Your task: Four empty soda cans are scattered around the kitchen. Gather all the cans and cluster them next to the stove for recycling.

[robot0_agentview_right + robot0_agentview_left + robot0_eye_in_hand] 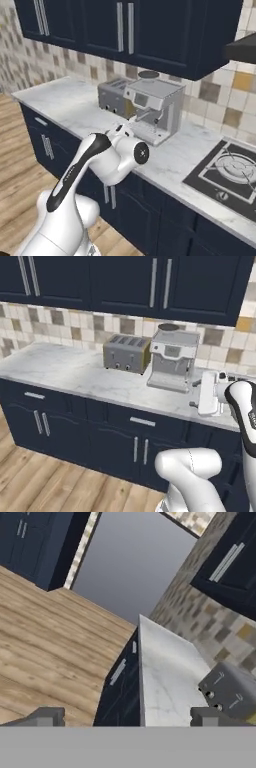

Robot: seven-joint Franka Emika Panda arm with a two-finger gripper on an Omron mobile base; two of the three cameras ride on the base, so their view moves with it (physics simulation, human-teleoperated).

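Note:
The soda cans are out of view. The black stove is set into the marble counter at the right, with a round burner and grate showing. My gripper hovers over the counter's front edge, just right of the coffee machine, and points left along the counter. In the hand view its two dark fingertips stand far apart at the bottom with nothing between them, so my gripper is open and empty. That view looks along the counter top towards its far end and the wood floor.
A silver toaster and a steel coffee machine stand against the tile backsplash. Left of them lies a bare stretch of marble counter. Navy cabinets hang above, and a dark range hood juts over the stove.

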